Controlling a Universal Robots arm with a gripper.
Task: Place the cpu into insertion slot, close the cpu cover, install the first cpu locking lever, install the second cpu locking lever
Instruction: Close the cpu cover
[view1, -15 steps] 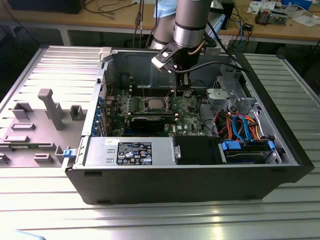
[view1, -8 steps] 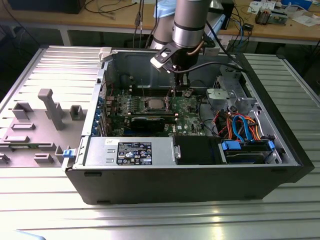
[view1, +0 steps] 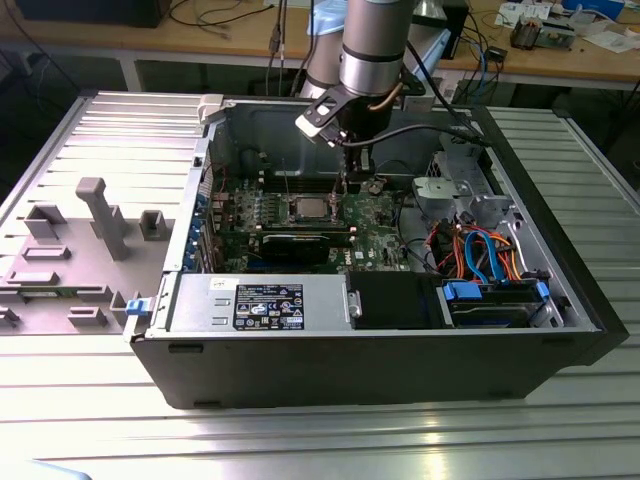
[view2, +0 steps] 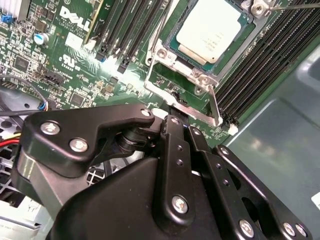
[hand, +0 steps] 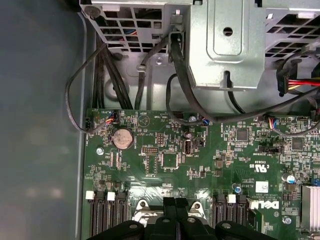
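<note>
The cpu (view2: 210, 29) shows its silver-grey top, lying flat in the socket of the green motherboard (view2: 75, 65). The cpu cover (view2: 165, 50), a thin metal frame, stands open at the socket's edge. The raised cover's frame is near my fingertips, and a thin rod (view2: 292, 6) crosses the far corner. My gripper (view2: 181, 125) is shut, fingers pressed together, just off that socket edge. In the exterior view the gripper (view1: 352, 183) hangs inside the case beside the cpu (view1: 308, 208). The first wrist view shows the gripper (hand: 176, 202) over the board.
The open black PC case (view1: 350, 360) lies on a ribbed metal table. Memory slots (view2: 270, 55) flank the socket. A metal drive cage (hand: 225, 45) and cable bundles (view1: 480, 250) stand close by. The power supply (view1: 260, 305) fills the case's front. A grey fixture (view1: 100, 215) is at the exterior view's left.
</note>
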